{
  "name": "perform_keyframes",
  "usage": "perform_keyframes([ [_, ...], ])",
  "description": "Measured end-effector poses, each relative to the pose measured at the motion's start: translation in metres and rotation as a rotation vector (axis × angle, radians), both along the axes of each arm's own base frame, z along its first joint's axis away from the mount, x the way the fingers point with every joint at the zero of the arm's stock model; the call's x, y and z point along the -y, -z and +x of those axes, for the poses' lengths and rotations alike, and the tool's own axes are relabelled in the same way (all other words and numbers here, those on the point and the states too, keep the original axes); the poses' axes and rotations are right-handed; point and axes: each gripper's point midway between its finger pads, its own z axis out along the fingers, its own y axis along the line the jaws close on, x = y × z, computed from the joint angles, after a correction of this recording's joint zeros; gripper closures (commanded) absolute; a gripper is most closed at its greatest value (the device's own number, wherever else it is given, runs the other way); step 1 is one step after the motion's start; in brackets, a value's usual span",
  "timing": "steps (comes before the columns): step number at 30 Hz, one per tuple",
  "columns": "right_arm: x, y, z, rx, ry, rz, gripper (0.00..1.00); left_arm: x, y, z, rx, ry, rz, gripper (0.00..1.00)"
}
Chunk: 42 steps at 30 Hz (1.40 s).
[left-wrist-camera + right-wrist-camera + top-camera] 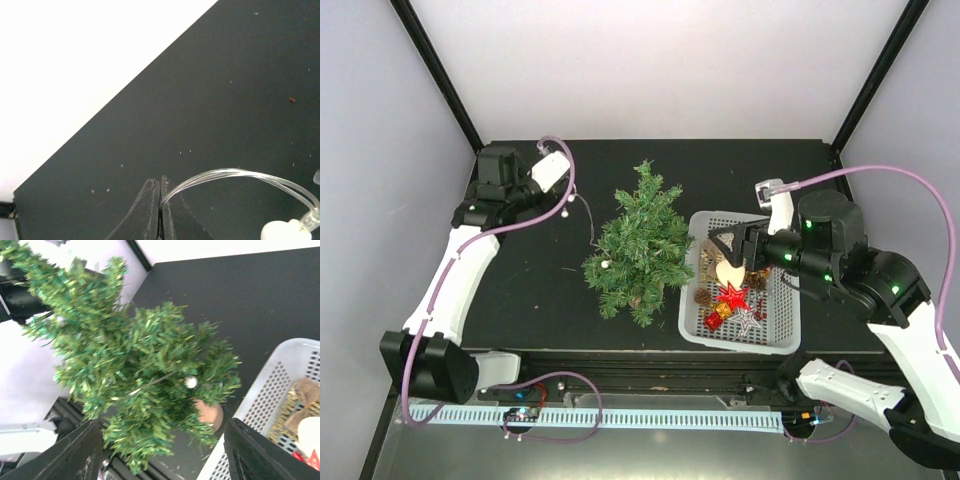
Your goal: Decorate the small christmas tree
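The small christmas tree (640, 245) stands mid-table with a white bead of a clear light string (605, 265) on its lower left branches. The string's thin wire runs to my left gripper (563, 203), left of the tree. In the left wrist view that gripper (160, 200) is shut on the clear wire (235, 175), with a white bead (279, 231) hanging beside it. My right gripper (732, 252) hovers open and empty over the white basket (785, 320). In the right wrist view (165, 460) it faces the tree (140, 365), its tan base (212, 412) and a bead (190, 382).
The basket holds a cream ball (730, 270), red star (733, 297), silver star (750, 320), pine cone (703, 296) and small gift (717, 313). Its corner with a gold bow (300, 405) shows at the right wrist view's right. White walls close the table's back and sides.
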Motion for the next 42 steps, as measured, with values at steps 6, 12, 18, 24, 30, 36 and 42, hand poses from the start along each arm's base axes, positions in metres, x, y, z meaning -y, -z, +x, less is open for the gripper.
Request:
perform_keyframes([
  [6, 0.024, 0.009, 0.033, 0.0, 0.142, 0.012, 0.35, 0.021, -0.002, 0.036, -0.014, 0.027, -0.107, 0.98],
  [12, 0.028, 0.024, 0.075, -0.073, 0.18, 0.124, 0.39, 0.056, -0.004, 0.058, -0.061, 0.109, -0.247, 0.98],
  [18, -0.001, 0.051, 0.119, -0.188, 0.104, 0.242, 0.41, 0.097, -0.014, 0.066, -0.11, 0.255, -0.42, 0.99],
  [24, -0.018, 0.058, 0.153, -0.203, 0.07, 0.292, 0.42, 0.132, -0.023, 0.079, -0.205, 0.405, -0.597, 0.98],
  [30, -0.027, 0.055, 0.185, -0.187, 0.063, 0.295, 0.42, 0.162, -0.026, 0.075, -0.321, 0.545, -0.712, 0.98],
  [36, -0.034, 0.06, 0.218, -0.166, 0.074, 0.261, 0.42, 0.189, -0.028, 0.06, -0.44, 0.666, -0.801, 0.98],
  [42, -0.036, 0.072, 0.241, -0.144, 0.074, 0.201, 0.42, 0.208, -0.033, 0.05, -0.502, 0.737, -0.837, 0.98],
])
